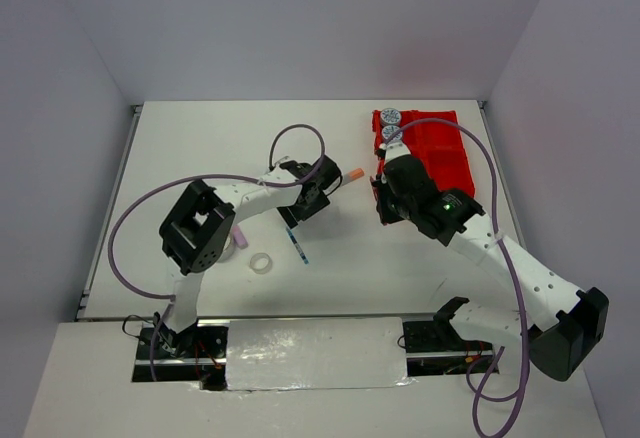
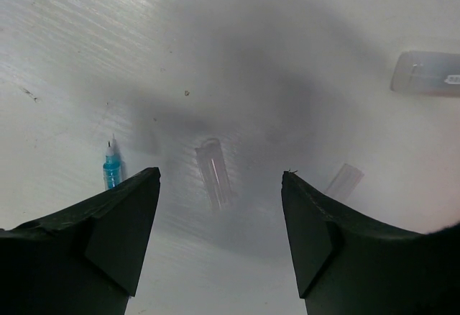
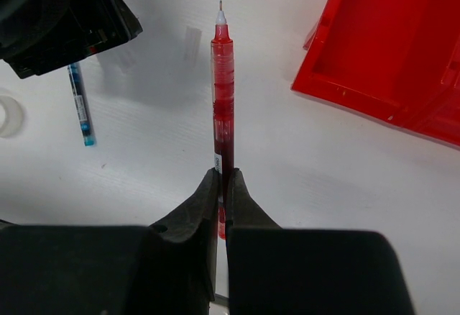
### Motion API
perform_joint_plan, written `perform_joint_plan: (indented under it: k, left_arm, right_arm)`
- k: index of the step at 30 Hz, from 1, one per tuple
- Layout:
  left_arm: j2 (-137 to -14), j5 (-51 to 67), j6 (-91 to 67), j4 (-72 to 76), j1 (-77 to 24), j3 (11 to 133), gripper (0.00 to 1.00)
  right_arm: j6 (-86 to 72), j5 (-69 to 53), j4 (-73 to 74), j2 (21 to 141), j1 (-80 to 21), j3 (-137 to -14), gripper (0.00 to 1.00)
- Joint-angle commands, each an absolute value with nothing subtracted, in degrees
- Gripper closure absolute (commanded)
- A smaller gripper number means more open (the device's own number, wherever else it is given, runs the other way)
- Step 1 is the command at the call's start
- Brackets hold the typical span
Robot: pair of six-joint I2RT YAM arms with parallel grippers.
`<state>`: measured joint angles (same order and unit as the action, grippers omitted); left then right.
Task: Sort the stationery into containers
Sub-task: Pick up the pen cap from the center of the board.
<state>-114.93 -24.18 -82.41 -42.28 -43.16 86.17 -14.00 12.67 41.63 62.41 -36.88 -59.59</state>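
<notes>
Red tray (image 1: 442,143) at upper right holds two tape rolls (image 1: 391,116) in its upper-left corner; right claw (image 3: 223,180) pinches a red pen (image 3: 223,78), left claw (image 2: 220,177) is spread.

— What is the work surface enclosed by?
— A white table (image 1: 200,148) is closed in by three plain walls: a back wall (image 1: 320,18), a left wall (image 1: 50,138) and a right wall (image 1: 585,88), all tinted a pale lilac-grey.
— How is it lit?
— Soft, even light is spread over it; only blurred grey shadows are thrown on the tabletop.
— And the edges?
— A metal rail (image 1: 108,208) is fitted along the left edge, and a silvery plate (image 1: 315,353) is laid at the near edge.
</notes>
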Motion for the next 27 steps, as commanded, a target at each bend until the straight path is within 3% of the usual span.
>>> perform_joint_plan:
  k: [1,8,11,17,20,21,26,27]
  left_arm:
    - [-116.98,-24.61,-84.46,-44.47,-43.33,88.15,0.2]
    - [-118.21,-23.2,-84.64,-43.33,-43.33,87.1,0.27]
    - [-118.39,-22.59,-84.11,-42.89,-43.33,86.84,0.48]
    - [-118.3,-22.24,-83.76,-43.07,-43.24,86.31,0.51]
    - [-118.56,-21.8,-83.06,-42.89,-43.24,85.78,0.58]
    - [-118.83,-21.36,-82.88,-42.63,-43.33,85.61,0.65]
    - [-118.65,-20.48,-80.95,-41.05,-43.33,84.55,0.8]
    - [-118.48,-20.57,-80.6,-40.96,-43.33,84.55,0.89]
  right_arm:
    - [-13.36,12.74,39.9,61.88,-37.53,-59.41,1.0]
    - [-13.27,12.92,39.81,61.87,-37.79,-59.24,1.0]
    - [-13.1,12.92,39.73,61.87,-37.97,-59.24,1.0]
    - [-13.1,13.45,39.82,61.79,-38.32,-59.06,1.0]
    - [-12.92,13.36,39.81,61.44,-38.41,-59.15,1.0]
    - [-12.83,13.27,39.81,61.35,-38.5,-59.06,1.0]
    - [-12.66,13.18,39.81,60.82,-38.58,-58.89,1.0]
    - [-12.57,13.18,39.81,60.56,-38.58,-58.89,1.0]
